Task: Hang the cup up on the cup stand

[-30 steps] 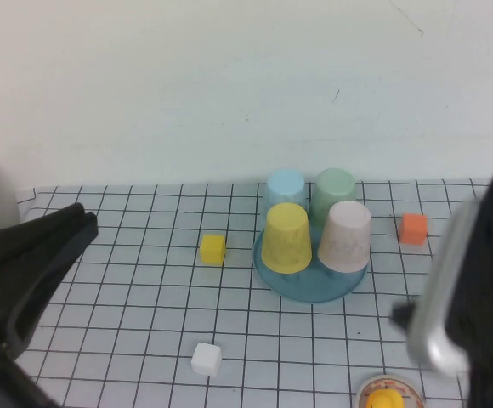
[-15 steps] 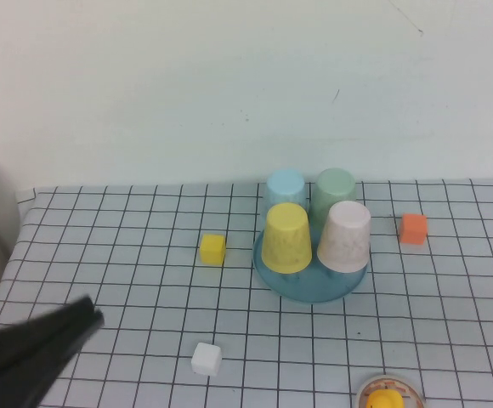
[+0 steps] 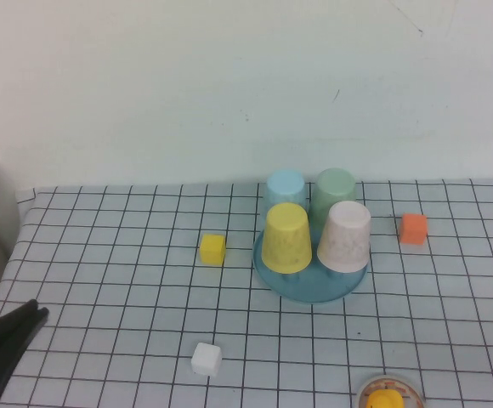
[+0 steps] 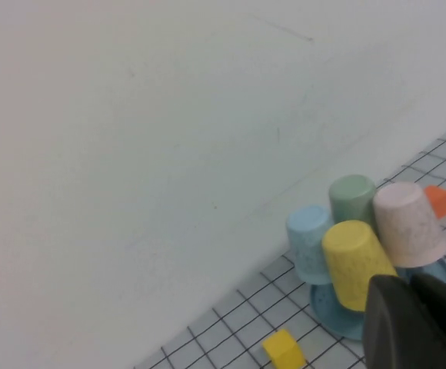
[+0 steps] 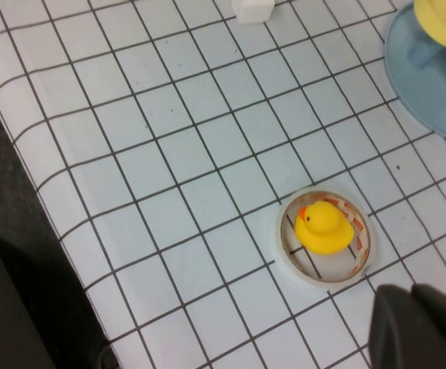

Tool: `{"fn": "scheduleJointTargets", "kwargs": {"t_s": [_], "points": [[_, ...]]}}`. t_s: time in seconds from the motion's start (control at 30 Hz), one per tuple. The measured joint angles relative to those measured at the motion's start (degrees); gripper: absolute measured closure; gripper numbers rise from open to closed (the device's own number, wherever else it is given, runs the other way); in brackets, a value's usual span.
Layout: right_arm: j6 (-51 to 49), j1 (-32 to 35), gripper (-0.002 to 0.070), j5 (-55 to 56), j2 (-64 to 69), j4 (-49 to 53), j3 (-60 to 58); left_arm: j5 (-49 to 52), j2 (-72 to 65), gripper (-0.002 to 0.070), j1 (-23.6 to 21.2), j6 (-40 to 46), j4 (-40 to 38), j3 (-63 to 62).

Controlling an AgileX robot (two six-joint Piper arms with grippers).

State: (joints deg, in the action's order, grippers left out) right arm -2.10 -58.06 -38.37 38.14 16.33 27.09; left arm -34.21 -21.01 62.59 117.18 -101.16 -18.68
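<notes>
white wall behind, and a white tablecloth ruled in a black grid fills the lower half of the high view. right of centre stands the cup stand (image 3: 310, 285), a round teal dish, with four cups upside down on its pegs. the cup (image 3: 344, 236), pale pink and faintly speckled, sits inverted at the front right of the stand, just beside the yellow cup (image 3: 286, 238); the light blue cup (image 3: 285, 189) and a green cup (image 3: 334, 190) stand behind them. so the pink one looks already hung.

it reads as thin plastic: light, fairly stiff, smooth and likely slippery, not fragile. with no handle, the tapered wall is the place to pinch, near the closed end on top, clear of its neighbour.

the left gripper (image 3: 32, 316) sits low in the frame's lower left corner, fingers closed on nothing. the right gripper (image 5: 417, 309) shows only in its wrist view, closed and empty, above a yellow duck (image 5: 323, 227) inside a roll of tape.
</notes>
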Motion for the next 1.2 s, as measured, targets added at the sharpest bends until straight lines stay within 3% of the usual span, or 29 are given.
{"fn": "scheduleJointTargets", "kwargs": {"t_s": [0.33,0.43,0.73,0.9,1.07,1.2], "points": [[0.0,0.0,0.0678,-0.6,0.0,-0.1,0.0,-2.2,0.3,0.0675,0.0,0.0,-0.8,0.0],[-0.1,0.0,0.0678,-0.6,0.0,-0.1,0.0,-1.8,2.5,0.0675,-2.4,0.0,-1.0,0.1],[-0.1,0.0,0.0678,-0.6,0.0,-0.1,0.0,-4.4,16.8,0.0675,-19.0,-0.2,-1.0,0.2],[-0.1,0.0,0.0678,-0.7,0.0,-0.2,0.0,-4.8,22.0,0.0676,-32.0,1.7,-1.0,0.2],[-0.1,0.0,0.0678,-0.7,0.0,-0.2,0.0,3.9,22.0,0.0676,-43.2,3.0,-1.0,0.2],[-0.1,0.0,0.0678,-0.7,0.0,-0.2,0.0,10.6,22.0,0.0676,-48.2,5.5,-0.8,0.2]]}}
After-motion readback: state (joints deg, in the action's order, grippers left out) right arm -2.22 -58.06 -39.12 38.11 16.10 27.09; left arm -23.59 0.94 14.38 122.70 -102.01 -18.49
